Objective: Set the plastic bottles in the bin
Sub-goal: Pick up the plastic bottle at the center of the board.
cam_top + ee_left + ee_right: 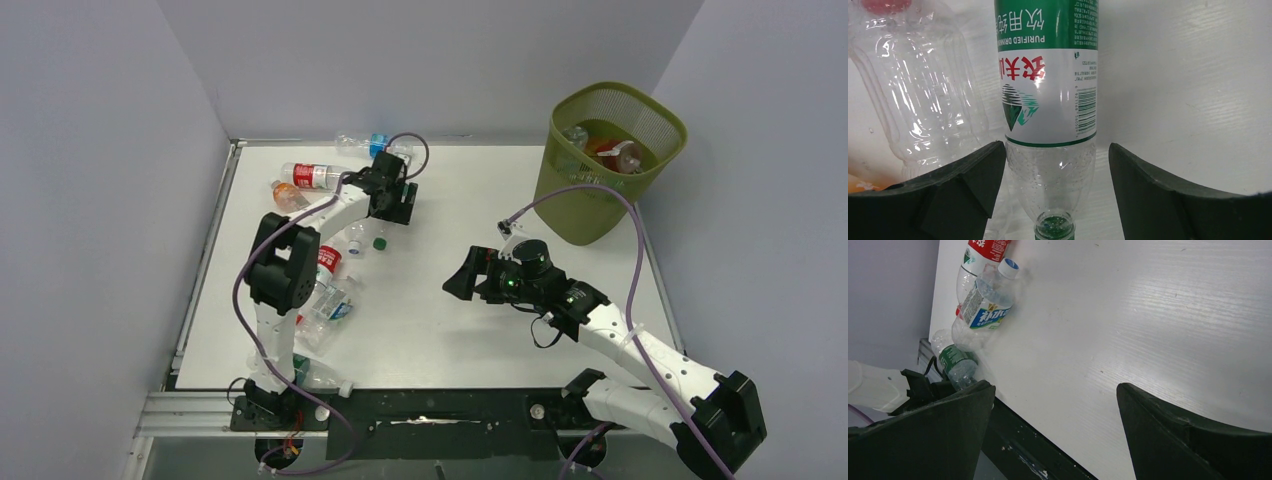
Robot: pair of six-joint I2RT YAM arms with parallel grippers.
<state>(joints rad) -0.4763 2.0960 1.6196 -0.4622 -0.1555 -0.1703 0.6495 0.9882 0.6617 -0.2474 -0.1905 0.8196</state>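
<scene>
Status: left gripper point(1056, 146) wide open, straddling green-label bottle point(1048, 100); you can't tell if left finger point(963, 185) touches it. Its base is cut off in wrist view, and it's hard to pick out from above. Second arm: right gripper point(1055, 390) wide open, empty, over table point(1148, 315). You see bin point(570, 200) far right, some bottles point(620, 155) inside, hard to count.

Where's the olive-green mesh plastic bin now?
The olive-green mesh bin stands at the white table's far right corner in the top view, beyond the right gripper.
</scene>
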